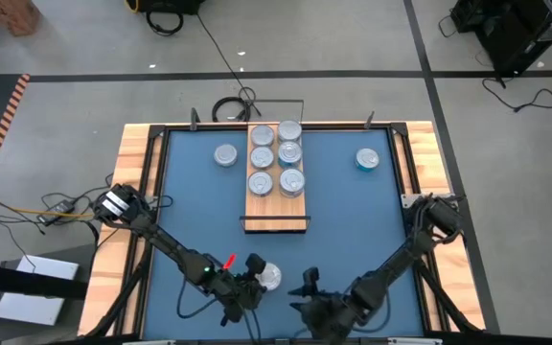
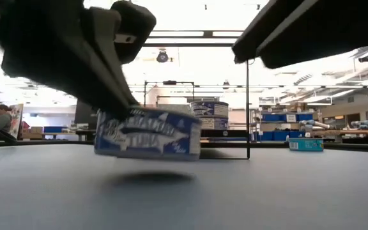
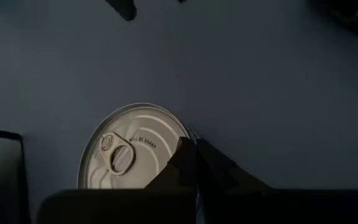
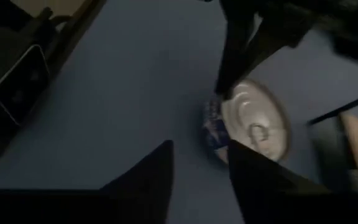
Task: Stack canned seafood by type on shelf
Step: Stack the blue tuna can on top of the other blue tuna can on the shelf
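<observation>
Tin (image 2: 147, 136) in left hand (image 1: 254, 273) — right hand (image 1: 307, 292) beside.

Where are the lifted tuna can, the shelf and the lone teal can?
lifted tuna can (image 2: 147, 135), low view, on its label side.
shelf (image 1: 276, 209), high view, on bare wood at its near end.
lone teal can (image 1: 367, 159), high view, on its lid.

both arms reach low toward the near edge. the left gripper (image 1: 257, 273) is clamped tight; the right gripper (image 4: 197, 163) has its fingers (image 4: 151, 171) parted, holding nothing.

Lab: open hall, workbenches (image 2: 356, 133), floor cables (image 1: 214, 43)
</observation>
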`<state>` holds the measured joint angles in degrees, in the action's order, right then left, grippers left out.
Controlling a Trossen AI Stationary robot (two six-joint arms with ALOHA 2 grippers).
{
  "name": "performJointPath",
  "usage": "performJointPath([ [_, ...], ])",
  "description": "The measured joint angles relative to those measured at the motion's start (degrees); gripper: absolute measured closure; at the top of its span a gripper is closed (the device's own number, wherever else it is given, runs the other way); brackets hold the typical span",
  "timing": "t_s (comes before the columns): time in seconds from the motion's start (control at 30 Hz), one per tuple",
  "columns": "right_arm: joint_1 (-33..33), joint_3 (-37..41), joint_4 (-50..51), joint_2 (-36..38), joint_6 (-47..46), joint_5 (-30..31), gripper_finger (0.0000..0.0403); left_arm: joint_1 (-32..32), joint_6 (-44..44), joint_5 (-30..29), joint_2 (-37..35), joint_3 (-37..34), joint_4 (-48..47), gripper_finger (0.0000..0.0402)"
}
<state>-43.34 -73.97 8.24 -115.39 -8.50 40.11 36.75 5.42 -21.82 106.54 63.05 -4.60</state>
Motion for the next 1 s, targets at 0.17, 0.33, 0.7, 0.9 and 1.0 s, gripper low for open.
performJointPath([
  [0.17,-1.3,0.0,0.2,-0.2,2.8,6.9,0.0156,-0.2,-3.4,1.1,0.0,2.9,0.4,0.0401],
  [0.33,-1.5,0.0,0.4,-0.3,8.8,11.4,0.0103,-1.2,-7.9,1.3,-0.1,5.6,0.5,0.0401],
  [0.7,-3.8,0.0,1.0,-0.5,22.4,20.8,0.009,-4.0,-12.0,1.0,-0.1,8.4,2.4,0.0401],
  [0.9,-4.0,0.0,6.0,-0.5,22.4,23.3,0.0091,-4.9,-12.2,1.8,-0.1,9.5,4.1,0.0401],
  [1.0,-4.0,0.0,7.1,-0.5,22.4,25.2,0.01,-5.4,-13.0,3.7,-0.2,10.1,5.1,0.0401],
])
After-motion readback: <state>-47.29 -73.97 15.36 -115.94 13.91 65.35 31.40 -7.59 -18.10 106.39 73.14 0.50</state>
